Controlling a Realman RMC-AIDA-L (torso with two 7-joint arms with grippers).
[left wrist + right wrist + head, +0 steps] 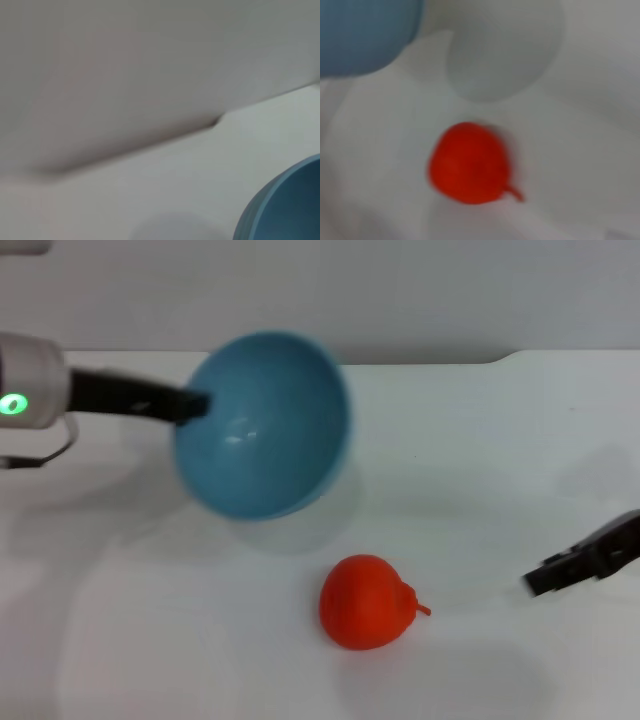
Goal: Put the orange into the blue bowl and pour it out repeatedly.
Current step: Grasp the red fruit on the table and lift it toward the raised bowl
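Left gripper (pixel 195 405) fingers apparently clamping tilted, empty blue bowl (pixel 262 425), orange (pixel 365 602) on table (pixel 150 640), right gripper (pixel 560 575) fingers unclear

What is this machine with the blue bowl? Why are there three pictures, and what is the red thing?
It is a robot with two arms. The big picture comes from a camera on its head, looking down at a white table. The other two come from cameras on its wrists.

The left gripper holds the blue bowl by its rim, lifted and tipped so you see its empty inside. The left wrist camera catches only a corner of that bowl.

The red thing is the orange, a fruit with a little stem, lying on the table in front of the bowl. The right wrist camera looks at it.

The right gripper is moving at the right side, holding nothing.
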